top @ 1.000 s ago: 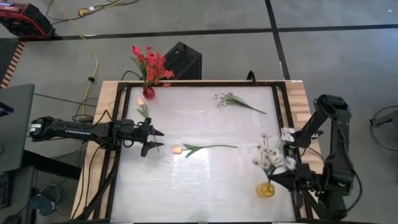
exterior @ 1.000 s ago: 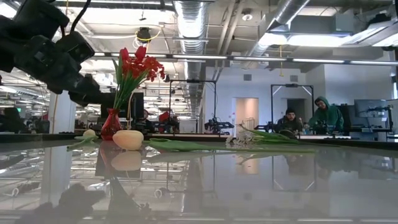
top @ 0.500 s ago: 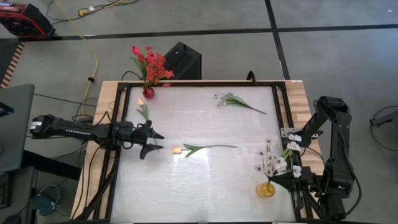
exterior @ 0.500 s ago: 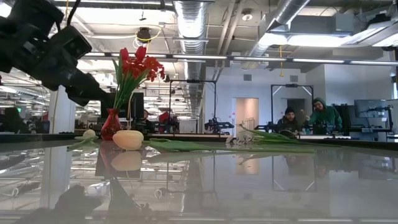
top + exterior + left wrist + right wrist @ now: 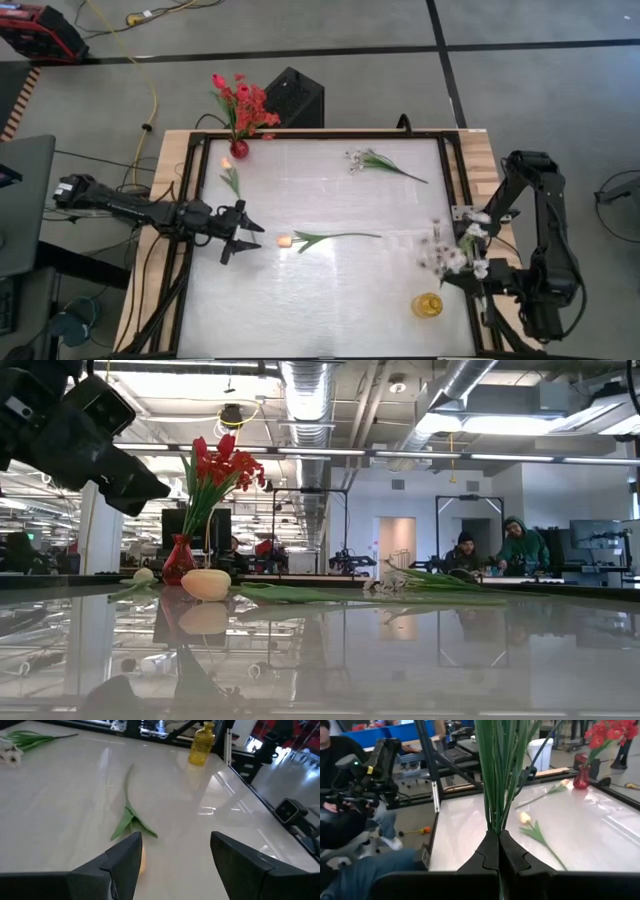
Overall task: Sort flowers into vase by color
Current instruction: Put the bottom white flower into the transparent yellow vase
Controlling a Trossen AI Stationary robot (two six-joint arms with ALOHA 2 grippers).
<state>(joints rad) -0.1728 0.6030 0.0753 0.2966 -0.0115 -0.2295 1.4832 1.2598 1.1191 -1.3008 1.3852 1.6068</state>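
Note:
A bunch of white-blossomed sprigs (image 5: 452,252) is in my right gripper (image 5: 472,272), which is shut on its green stems above the table's right edge, just beyond the small yellow vase (image 5: 427,305). My left gripper (image 5: 240,238) is open and hovers left of a pale orange tulip (image 5: 284,241), which lies flat on the table with its stem toward the right. The bud (image 5: 142,861) shows beside one finger in the left wrist view. Another white sprig (image 5: 372,160) and a pale tulip (image 5: 230,178) lie flat farther back. Red flowers (image 5: 242,100) stand in a red vase (image 5: 238,150). My right gripper pinches several green stems (image 5: 495,820) together between its two shut fingers (image 5: 485,851). It comes in roughly level from the table's right side, with the fingers across the stems. The bunch stands up from the fingers, lifted clear of the yellow vase.
A black frame rail (image 5: 190,200) runs along the table's left and right edges. A black box (image 5: 293,97) sits beyond the far edge beside the red vase. People sit at desks (image 5: 520,550) in the room behind. Bare table surface (image 5: 330,300) lies near the front.
My right gripper has moved the white bunch slightly away from the yellow vase, which now stands without flowers. The bunch has shifted slightly toward the table's right edge. My left gripper has moved a little toward the near edge and has lifted, still open.

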